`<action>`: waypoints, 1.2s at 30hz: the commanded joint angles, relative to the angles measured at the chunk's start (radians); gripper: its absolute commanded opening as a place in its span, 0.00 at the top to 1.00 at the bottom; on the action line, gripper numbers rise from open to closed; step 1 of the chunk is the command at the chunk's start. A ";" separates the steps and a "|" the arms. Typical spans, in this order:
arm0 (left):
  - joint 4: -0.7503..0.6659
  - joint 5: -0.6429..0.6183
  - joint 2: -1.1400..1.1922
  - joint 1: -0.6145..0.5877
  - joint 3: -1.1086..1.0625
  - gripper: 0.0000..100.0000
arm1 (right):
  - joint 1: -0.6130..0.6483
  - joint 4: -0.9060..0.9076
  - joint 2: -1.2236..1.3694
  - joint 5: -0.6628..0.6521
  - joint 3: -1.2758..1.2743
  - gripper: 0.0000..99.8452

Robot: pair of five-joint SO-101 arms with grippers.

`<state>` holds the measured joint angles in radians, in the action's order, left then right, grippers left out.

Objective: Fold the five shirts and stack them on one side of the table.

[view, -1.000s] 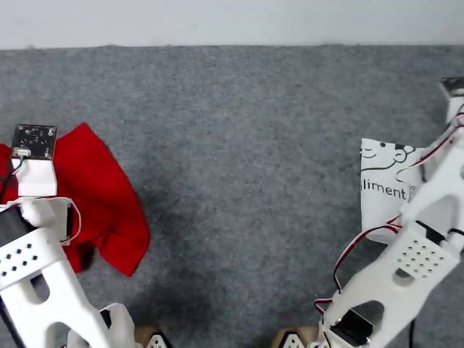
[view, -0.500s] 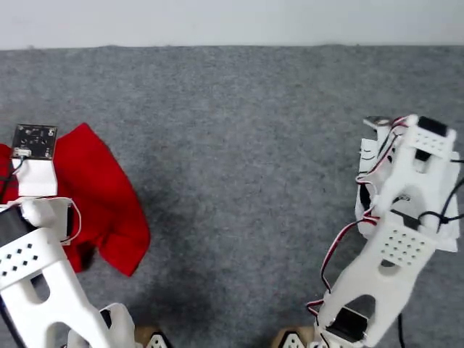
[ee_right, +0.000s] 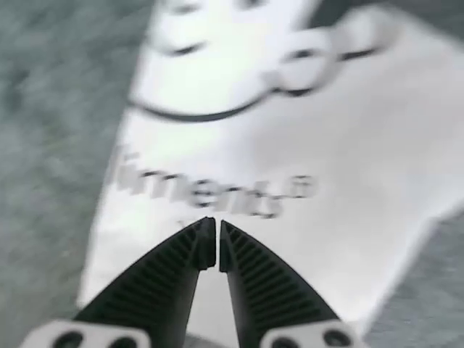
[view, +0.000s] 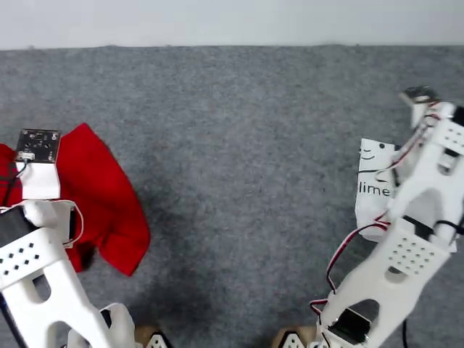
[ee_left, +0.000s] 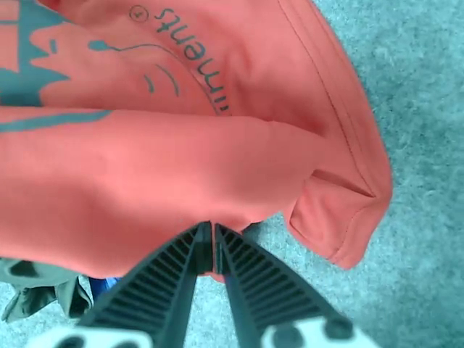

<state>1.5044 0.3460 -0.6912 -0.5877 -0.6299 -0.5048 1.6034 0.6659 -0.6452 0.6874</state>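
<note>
White shirt (ee_right: 290,145) lies right beneath my right gripper (ee_right: 210,246), clenched shut; red shirt (ee_left: 181,159) edge lies below my left gripper (ee_left: 212,243), also clenched.

Your high camera looks straight down over the grey carpeted table (view: 239,145). Your left wrist camera hangs close above the crumpled red shirt (ee_left: 181,145), shared with the high view's left edge. Your right wrist camera hangs close above the white printed shirt (ee_right: 290,145), at the high view's right edge.
</note>
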 commanded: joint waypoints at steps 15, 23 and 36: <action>-0.015 0.009 -0.025 0.008 0.005 0.98 | -0.173 -0.159 0.165 0.005 0.103 0.99; -0.014 0.009 -0.026 0.008 0.007 0.98 | -0.062 0.124 -0.002 0.009 0.166 0.99; 0.008 0.012 -0.026 0.009 0.013 0.91 | 0.050 0.194 -0.354 0.141 -0.209 0.99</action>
<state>1.5044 0.3460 -0.6912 -0.5877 -0.6299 -0.4925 1.7538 0.4895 -0.5209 0.6168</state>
